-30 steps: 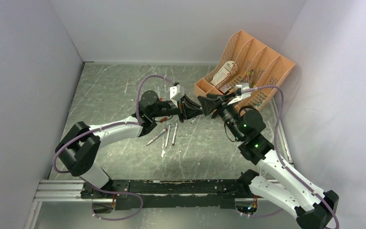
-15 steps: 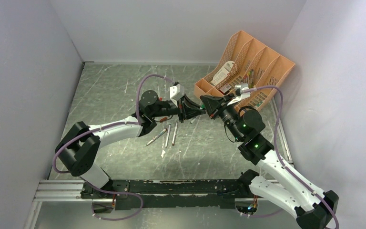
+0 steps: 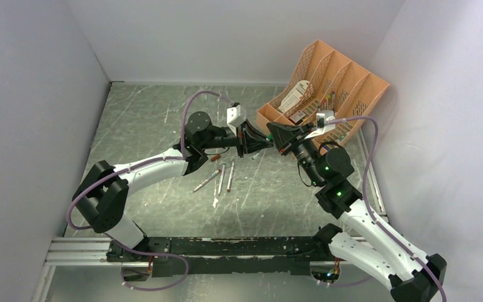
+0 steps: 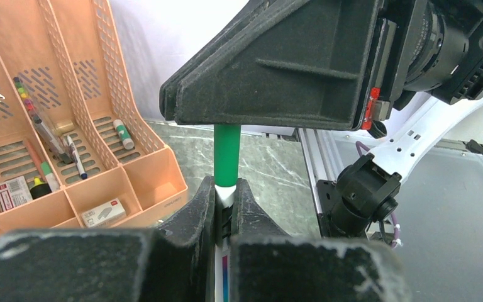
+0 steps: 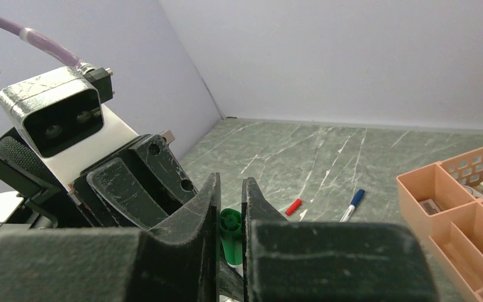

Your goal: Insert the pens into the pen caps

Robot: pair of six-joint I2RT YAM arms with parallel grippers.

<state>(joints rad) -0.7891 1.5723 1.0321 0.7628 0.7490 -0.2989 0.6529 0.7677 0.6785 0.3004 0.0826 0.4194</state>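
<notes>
**Pen and cap meet in mid-air, one in each hand.**
The left hand [image 3: 261, 143] is clamped tight on a whitish pen [image 4: 226, 197]. The right hand [image 3: 275, 139] is pinched onto the green cap [image 4: 227, 151], so the two line up end to end above the desk [image 3: 144, 126]. The cap seems partly on, though the seam is hidden. Other pens [image 3: 221, 178] lie below.
</notes>
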